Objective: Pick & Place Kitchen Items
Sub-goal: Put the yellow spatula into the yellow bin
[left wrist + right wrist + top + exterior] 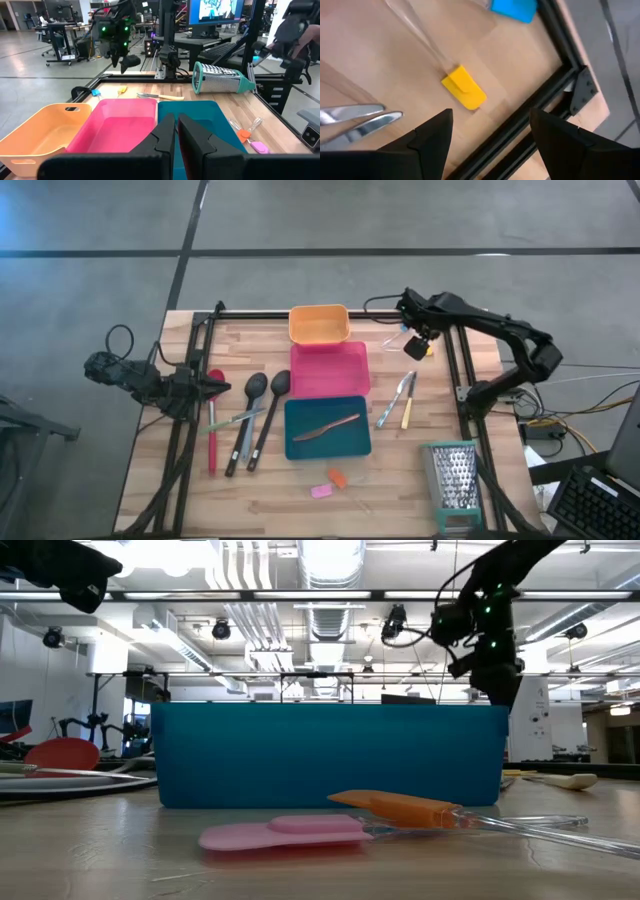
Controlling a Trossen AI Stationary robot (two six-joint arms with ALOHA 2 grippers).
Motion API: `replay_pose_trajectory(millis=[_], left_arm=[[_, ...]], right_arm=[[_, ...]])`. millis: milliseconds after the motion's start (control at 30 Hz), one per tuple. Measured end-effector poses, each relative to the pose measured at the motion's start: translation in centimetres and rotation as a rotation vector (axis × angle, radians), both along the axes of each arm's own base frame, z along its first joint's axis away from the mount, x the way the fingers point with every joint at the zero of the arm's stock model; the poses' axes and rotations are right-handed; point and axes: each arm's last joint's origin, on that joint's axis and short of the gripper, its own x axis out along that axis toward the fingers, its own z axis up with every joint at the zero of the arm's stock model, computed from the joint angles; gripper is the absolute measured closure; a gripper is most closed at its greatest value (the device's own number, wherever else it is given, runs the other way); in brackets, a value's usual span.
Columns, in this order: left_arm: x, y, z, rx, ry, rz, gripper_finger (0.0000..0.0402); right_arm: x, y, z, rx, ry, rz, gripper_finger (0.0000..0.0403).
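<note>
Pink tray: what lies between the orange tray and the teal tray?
The pink tray lies between the orange tray and the teal tray, seen from the high view.

1. Overhead light falls evenly on the desk (pixel 400 490); shadows under the utensils are soft and short.
2. In the low view, ceiling lamps (pixel 330 555) glare white, and the arms show as dark silhouettes against them.
3. The pink piece (pixel 285 833) close to that lens looks soft.
4. The right wrist view is slightly blurred; its fingers (pixel 435 135) are dark and out of focus.
</note>
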Motion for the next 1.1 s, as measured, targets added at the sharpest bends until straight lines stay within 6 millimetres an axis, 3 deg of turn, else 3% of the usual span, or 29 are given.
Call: replay_pose_trajectory(millis=[267,500,733,1100], left_arm=[[0.0,0.0,0.0,0.000,0.000,0.000,0.0376],[0.0,0.0,0.0,0.000,0.000,0.000,0.0376],[0.0,0.0,0.0,0.000,0.000,0.000,0.0376],[0.0,0.0,0.0,0.000,0.000,0.000,0.0376]], right_arm=[[1.0,-1.0,-3.0,0.133,0.063,0.040,0.0160],[1.1,-1.8,-5.0,0.187,0.112,0.011,0.0143],[0.7,-2.6,-6.0,0.219,0.131,-0.026,0.0132],[0.2,-3.7,-7.0,0.264,0.055,-0.086,0.0158]])
